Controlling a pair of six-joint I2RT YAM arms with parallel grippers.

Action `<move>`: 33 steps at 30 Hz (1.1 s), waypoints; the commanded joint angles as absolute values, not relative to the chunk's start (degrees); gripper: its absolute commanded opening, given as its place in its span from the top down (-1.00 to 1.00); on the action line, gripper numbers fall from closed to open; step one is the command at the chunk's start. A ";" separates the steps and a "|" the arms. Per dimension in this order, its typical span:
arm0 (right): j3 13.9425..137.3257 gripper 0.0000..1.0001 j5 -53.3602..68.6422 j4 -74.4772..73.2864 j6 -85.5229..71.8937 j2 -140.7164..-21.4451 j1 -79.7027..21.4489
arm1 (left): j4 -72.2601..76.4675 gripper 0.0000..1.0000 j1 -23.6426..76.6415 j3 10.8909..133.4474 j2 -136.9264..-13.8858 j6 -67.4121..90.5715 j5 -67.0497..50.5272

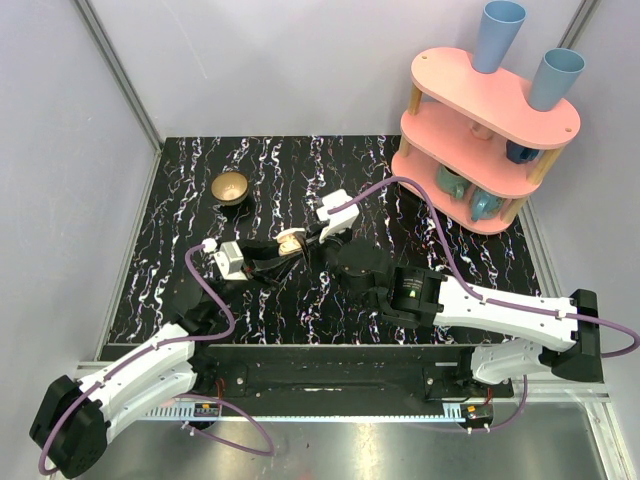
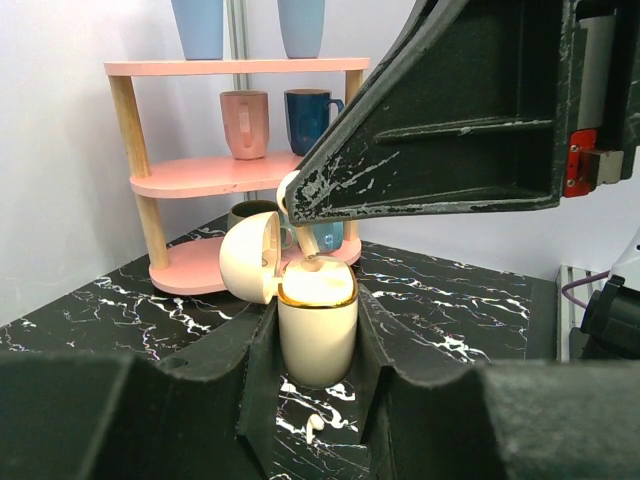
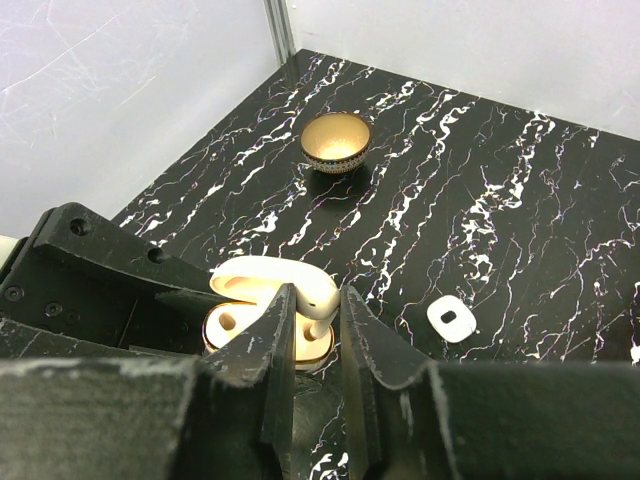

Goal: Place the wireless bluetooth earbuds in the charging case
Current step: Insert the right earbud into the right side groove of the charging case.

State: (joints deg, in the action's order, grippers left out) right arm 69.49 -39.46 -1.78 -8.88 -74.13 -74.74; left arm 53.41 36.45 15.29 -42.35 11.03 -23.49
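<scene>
A cream charging case [image 2: 318,330] with a gold rim stands upright with its lid [image 2: 249,258] swung open to the left. My left gripper [image 2: 318,345] is shut on the case body, one finger on each side. My right gripper [image 3: 315,300] hangs just above the case [image 3: 232,325] and is shut on a cream earbud [image 3: 318,325], whose stem points down at the open top. A second small white earbud [image 2: 314,425] lies on the tabletop under the case. From above, both grippers meet at the case [image 1: 291,242] in the middle of the table.
A gold-lined bowl [image 1: 231,187] sits at the back left. A pink three-tier shelf [image 1: 480,130] with mugs and blue cups stands at the back right. A small flat white piece with a hole [image 3: 451,319] lies on the black marbled top to the right of my right gripper.
</scene>
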 commanded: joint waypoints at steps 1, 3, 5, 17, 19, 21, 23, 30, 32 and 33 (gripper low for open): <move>69.52 1.00 -38.85 -2.11 -8.44 -74.27 -75.23 | 57.74 1.00 36.47 15.12 -41.48 10.90 -22.41; 69.17 1.00 -38.41 -2.28 -7.91 -74.09 -75.23 | 57.83 1.00 36.47 14.94 -41.49 10.90 -22.32; 68.82 1.00 -37.89 -2.55 -8.17 -73.66 -75.23 | 57.83 1.00 36.47 14.94 -41.48 10.99 -22.24; 68.20 1.00 -37.18 -3.95 -9.49 -73.83 -75.24 | 58.62 1.00 36.48 14.85 -41.48 11.51 -21.80; 67.94 1.00 -37.18 -4.22 -9.32 -73.74 -75.32 | 58.45 1.00 36.56 14.77 -41.31 11.51 -21.71; 67.77 1.00 -36.92 -4.31 -8.97 -73.65 -75.23 | 58.36 1.00 36.47 14.77 -41.13 11.43 -21.45; 67.68 1.00 -36.65 -4.48 -8.53 -73.65 -75.32 | 58.27 1.00 36.56 14.77 -41.13 11.43 -21.18; 67.68 1.00 -35.51 -5.10 -7.21 -73.48 -75.15 | 58.62 1.00 36.47 14.85 -41.66 11.51 -20.65; 67.59 1.00 -35.25 -5.18 -6.95 -73.39 -75.24 | 58.62 1.00 36.48 14.94 -41.75 11.51 -20.48; 67.67 1.00 -35.07 -5.36 -6.77 -73.48 -75.23 | 58.62 1.00 36.56 14.94 -41.66 11.43 -20.39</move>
